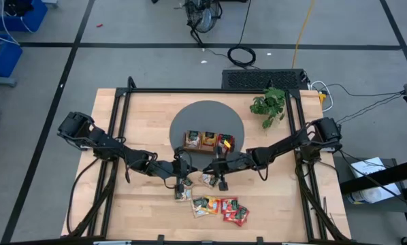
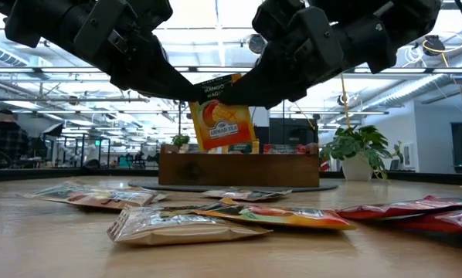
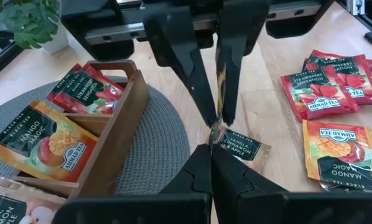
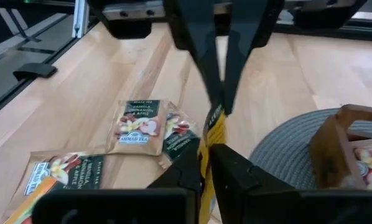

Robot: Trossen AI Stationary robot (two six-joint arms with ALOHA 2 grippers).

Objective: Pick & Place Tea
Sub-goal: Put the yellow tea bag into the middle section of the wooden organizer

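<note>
Both the left gripper (image 1: 182, 182) and the right gripper (image 1: 222, 182) pinched one mango sachet (image 2: 222, 114) aloft between them, several sachets already sat in the tray (image 1: 207, 147) at twelve o'clock, and loose sachets (image 1: 220, 207) remained on the worktop (image 1: 142, 116) at six o'clock.

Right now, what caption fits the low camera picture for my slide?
Left gripper and right gripper both pinch one mango tea sachet above the table.

The wooden table (image 1: 142, 122) carries a grey round mat (image 1: 207, 116), a potted plant (image 1: 269, 105) and loose tea sachets (image 1: 220, 207).
</note>
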